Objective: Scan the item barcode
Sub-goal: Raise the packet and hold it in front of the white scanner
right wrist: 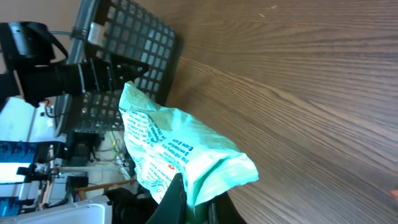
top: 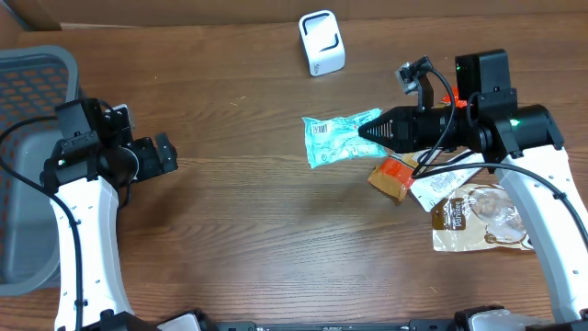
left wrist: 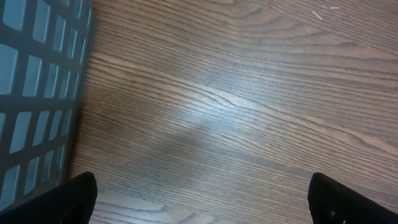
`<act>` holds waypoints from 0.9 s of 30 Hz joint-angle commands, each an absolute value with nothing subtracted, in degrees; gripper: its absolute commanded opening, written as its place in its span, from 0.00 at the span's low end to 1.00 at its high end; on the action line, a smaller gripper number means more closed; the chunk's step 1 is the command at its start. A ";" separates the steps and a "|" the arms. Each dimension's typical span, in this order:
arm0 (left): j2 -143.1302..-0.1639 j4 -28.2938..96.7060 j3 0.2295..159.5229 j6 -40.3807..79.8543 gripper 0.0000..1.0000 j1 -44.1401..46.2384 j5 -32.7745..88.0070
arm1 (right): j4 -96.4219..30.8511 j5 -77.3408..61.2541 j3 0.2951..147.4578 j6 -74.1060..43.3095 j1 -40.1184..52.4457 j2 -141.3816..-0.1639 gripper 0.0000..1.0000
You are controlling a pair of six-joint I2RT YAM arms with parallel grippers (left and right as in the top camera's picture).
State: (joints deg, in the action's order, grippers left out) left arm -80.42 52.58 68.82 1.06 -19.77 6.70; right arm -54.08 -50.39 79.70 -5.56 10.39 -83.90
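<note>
A teal plastic packet (top: 335, 136) with white print hangs above the table, held level by one end in my right gripper (top: 371, 131), which is shut on it. In the right wrist view the teal packet (right wrist: 177, 152) fills the lower middle, pinched between the dark fingers (right wrist: 175, 202). A white barcode scanner (top: 322, 42) stands at the back of the table, behind the packet. My left gripper (top: 163, 153) is open at the left, over bare wood, its two fingertips (left wrist: 74, 199) far apart with nothing between them.
A grey mesh basket (top: 28, 138) sits at the left edge, beside my left arm. Under my right arm lie an orange-brown packet (top: 390, 177), a white label sheet (top: 441, 184) and a clear bag with a brown label (top: 482, 216).
</note>
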 commanded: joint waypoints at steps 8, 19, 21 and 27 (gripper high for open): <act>-80.36 52.47 69.14 -0.01 0.99 -19.68 7.09 | -55.20 -49.52 79.99 -4.43 10.52 -82.35 0.04; -80.36 52.47 69.14 -0.01 1.00 -19.68 7.09 | -52.53 -36.86 87.85 -7.16 10.94 -82.61 0.04; -80.36 52.47 69.14 -0.01 0.99 -19.68 7.09 | -50.54 -26.33 89.91 -8.97 11.70 -83.11 0.03; -80.36 52.47 69.14 -0.01 0.99 -19.68 7.07 | -36.49 8.58 90.61 -5.93 18.26 -87.77 0.04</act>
